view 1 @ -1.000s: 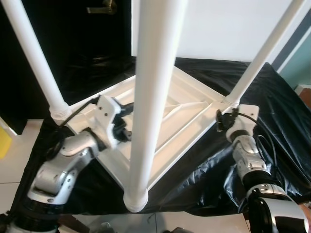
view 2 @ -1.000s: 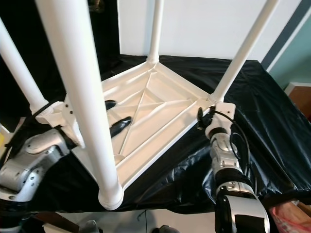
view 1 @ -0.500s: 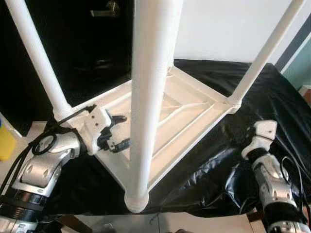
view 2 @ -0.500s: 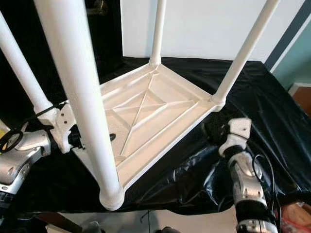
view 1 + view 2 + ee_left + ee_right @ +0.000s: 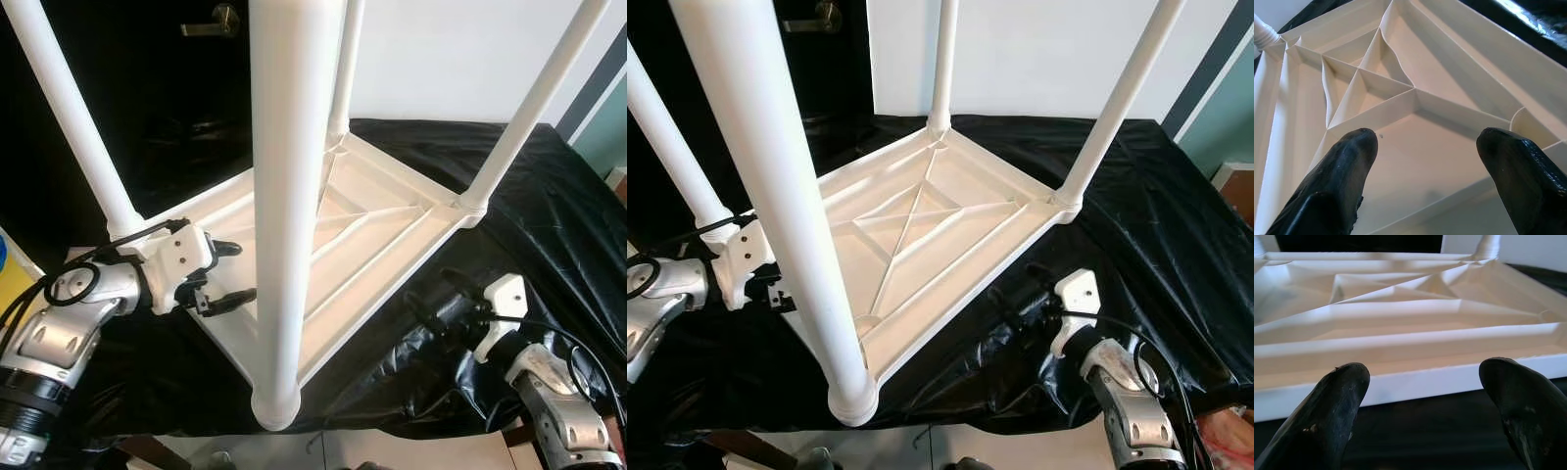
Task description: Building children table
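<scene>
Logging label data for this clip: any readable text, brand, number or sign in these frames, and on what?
None readable.
The upturned white table and its legs are plain, with no print or sticker.
The black sheet under it carries no writing.
The left gripper and right gripper, both open, show no marking; same for the white wall and the dark door with its handle.

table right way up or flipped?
Flipped: the white table lies top-down on the black sheet, all four legs pointing up.
</scene>
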Controlling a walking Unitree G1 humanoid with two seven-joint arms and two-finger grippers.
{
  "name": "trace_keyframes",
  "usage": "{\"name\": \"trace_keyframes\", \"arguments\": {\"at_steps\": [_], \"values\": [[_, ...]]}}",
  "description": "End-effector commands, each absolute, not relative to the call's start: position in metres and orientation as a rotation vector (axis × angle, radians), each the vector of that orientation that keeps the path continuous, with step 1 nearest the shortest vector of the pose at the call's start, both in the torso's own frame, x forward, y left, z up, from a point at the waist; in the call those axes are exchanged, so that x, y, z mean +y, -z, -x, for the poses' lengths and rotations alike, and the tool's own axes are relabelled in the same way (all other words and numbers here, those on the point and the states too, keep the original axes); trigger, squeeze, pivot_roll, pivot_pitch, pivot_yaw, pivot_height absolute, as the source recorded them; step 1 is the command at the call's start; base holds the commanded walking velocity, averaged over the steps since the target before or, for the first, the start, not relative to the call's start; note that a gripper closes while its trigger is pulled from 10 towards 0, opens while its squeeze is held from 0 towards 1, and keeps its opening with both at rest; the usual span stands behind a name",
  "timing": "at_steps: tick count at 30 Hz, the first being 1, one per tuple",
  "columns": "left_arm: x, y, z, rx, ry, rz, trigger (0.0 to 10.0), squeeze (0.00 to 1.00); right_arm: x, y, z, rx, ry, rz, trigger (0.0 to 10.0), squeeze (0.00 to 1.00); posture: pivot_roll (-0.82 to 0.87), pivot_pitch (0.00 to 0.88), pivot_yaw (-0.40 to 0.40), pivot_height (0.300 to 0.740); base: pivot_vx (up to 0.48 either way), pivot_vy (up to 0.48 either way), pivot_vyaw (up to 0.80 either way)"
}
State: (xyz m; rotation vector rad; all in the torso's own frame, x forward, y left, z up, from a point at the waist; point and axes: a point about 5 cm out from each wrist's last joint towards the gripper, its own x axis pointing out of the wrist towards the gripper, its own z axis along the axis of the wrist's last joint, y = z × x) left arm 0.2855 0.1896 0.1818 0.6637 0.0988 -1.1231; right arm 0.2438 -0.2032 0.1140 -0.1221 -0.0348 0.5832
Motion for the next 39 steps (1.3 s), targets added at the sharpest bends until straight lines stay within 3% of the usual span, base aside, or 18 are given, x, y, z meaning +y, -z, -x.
{"name": "trace_keyframes", "arguments": {"at_steps": [1,20,32,37,39], "values": [[0.190,-0.171,-0.281,0.159,1.248,-0.769,10.0,0.00,-0.200,-0.116,-0.240,-0.019,-0.623,0.117,10.0,0.00,0.06,0.077,-0.045,0.740,0.000,0.000,0.00],[0.195,-0.135,-0.310,0.320,1.277,-1.103,10.0,0.00,-0.188,-0.121,-0.230,0.013,-0.651,0.095,10.0,0.00,0.06,0.120,-0.022,0.740,0.000,0.000,0.00],[0.195,-0.127,-0.329,0.435,1.272,-1.087,10.0,0.00,-0.185,-0.120,-0.228,0.030,-0.639,0.096,10.0,0.00,0.06,0.144,-0.017,0.740,0.000,0.000,0.00],[0.193,-0.124,-0.332,0.469,1.266,-1.000,10.0,0.00,-0.186,-0.120,-0.228,0.034,-0.634,0.100,10.0,0.00,0.05,0.148,-0.017,0.740,0.000,0.000,0.00],[0.196,-0.121,-0.330,0.526,1.281,-0.901,2.3,0.00,-0.186,-0.120,-0.227,0.036,-0.633,0.104,10.0,0.00,0.05,0.148,-0.018,0.740,0.000,0.000,0.00]]}}
